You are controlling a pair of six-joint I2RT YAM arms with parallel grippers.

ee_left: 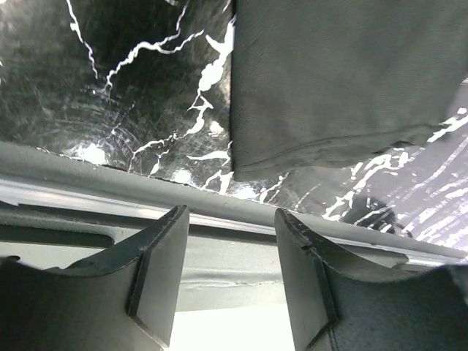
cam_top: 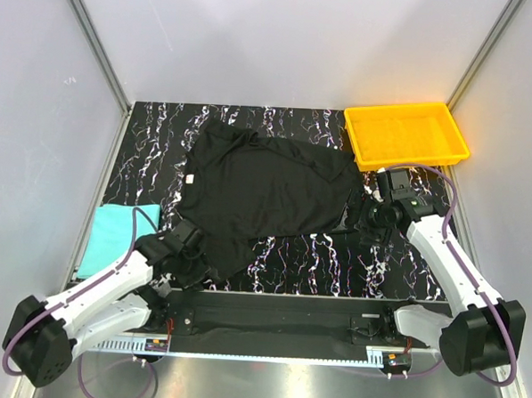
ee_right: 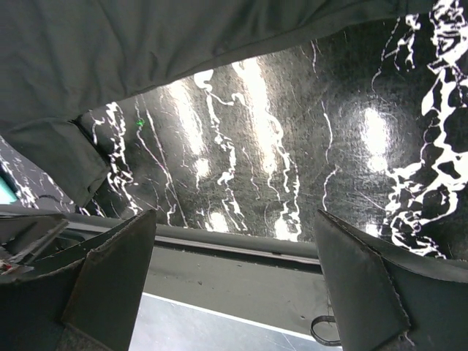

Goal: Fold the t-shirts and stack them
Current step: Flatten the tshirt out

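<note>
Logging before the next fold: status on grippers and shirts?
Left gripper open, empty, by black shirt, near corner. Right gripper open, empty, at its right edge. It lies spread, unfolded; teal shirt apart, far left. Tray back right, clear.

Black t-shirt lies spread centrally; teal t-shirt flat at left.

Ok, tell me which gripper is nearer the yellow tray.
Right. The right gripper sits in front of the yellow tray; the left gripper is far off, by the black t-shirt's near-left corner.
</note>
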